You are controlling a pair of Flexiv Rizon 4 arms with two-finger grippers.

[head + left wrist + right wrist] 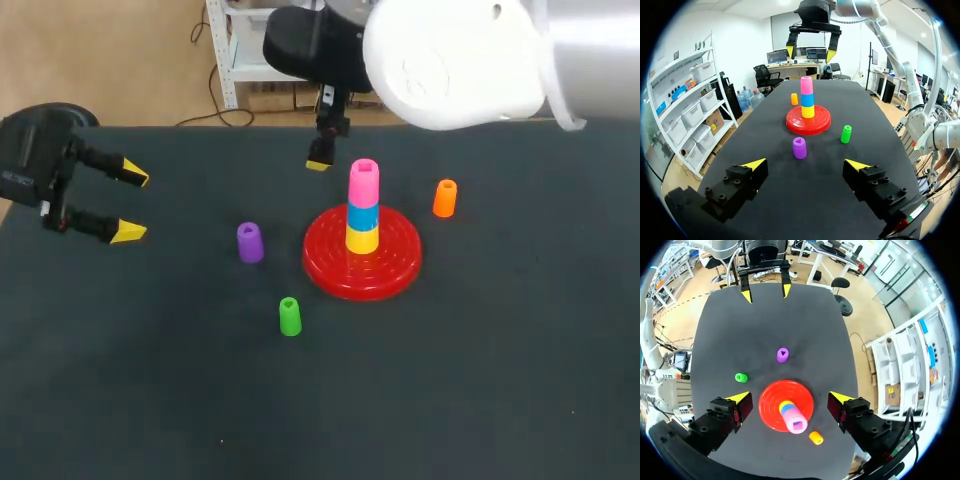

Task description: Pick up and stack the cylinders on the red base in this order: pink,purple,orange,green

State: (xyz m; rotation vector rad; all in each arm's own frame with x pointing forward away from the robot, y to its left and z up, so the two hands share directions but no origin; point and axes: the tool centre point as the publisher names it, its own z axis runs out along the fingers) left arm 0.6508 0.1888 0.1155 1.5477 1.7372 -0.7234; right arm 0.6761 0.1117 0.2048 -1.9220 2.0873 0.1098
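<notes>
Right hand fingers are wide apart, holding nothing. Under it, the pink cylinder already sits stacked on the red base. Left hand is spread too. Ahead of it on the desk stands the purple cylinder, likely next.
</notes>
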